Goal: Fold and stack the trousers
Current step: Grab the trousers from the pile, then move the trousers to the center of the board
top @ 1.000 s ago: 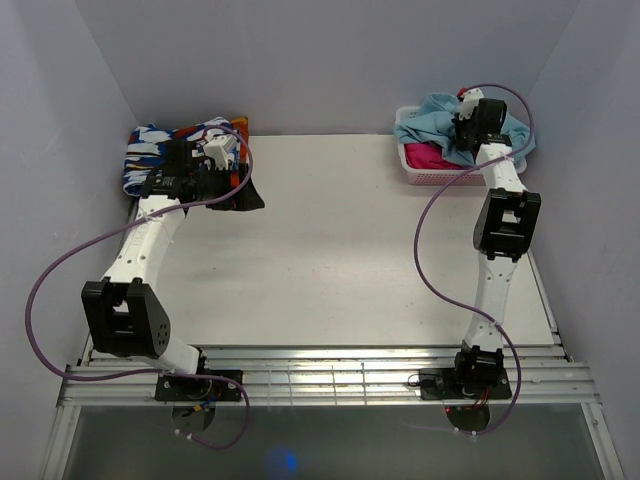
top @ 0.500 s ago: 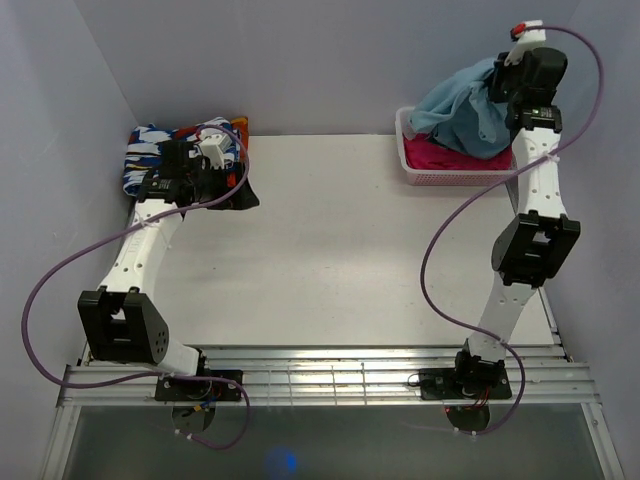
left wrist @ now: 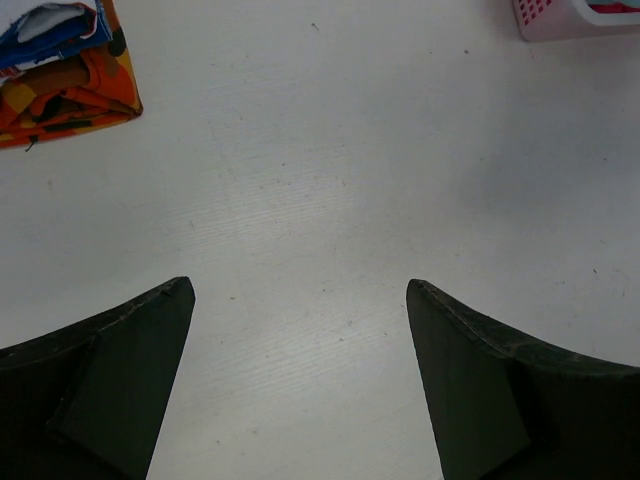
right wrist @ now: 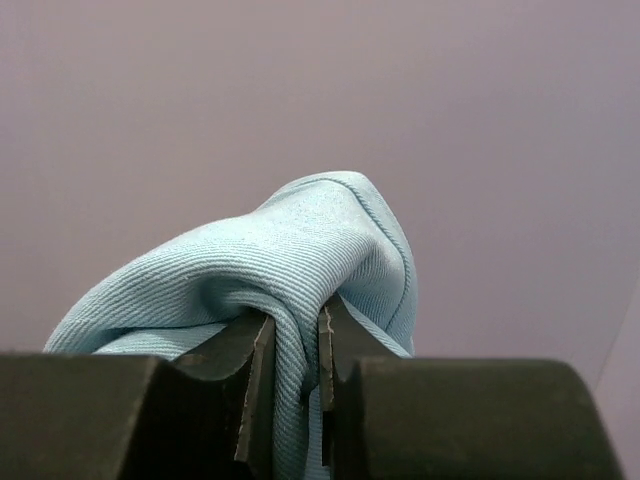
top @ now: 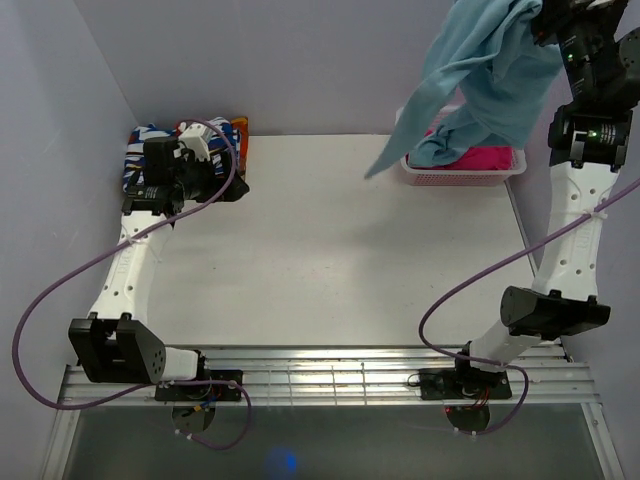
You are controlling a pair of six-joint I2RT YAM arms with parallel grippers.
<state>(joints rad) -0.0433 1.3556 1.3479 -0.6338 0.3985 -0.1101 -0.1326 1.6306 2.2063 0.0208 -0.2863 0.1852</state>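
The light-blue trousers hang high at the top right, lifted out of the pink basket, with one leg trailing down to the left and the lower end still in the basket. My right gripper is shut on a fold of the trousers, the cloth pinched between its jaws. My left gripper is open and empty, well above the bare table. In the top view the left gripper is at the back left, beside the patterned folded cloth.
A bright pink garment lies in the basket. The blue-white-orange patterned folded cloth sits at the back left corner. The basket's corner shows in the left wrist view. Walls close in on three sides.
My right arm has risen steeply, pulling the trousers up out of the basket. My left gripper has risen a little.
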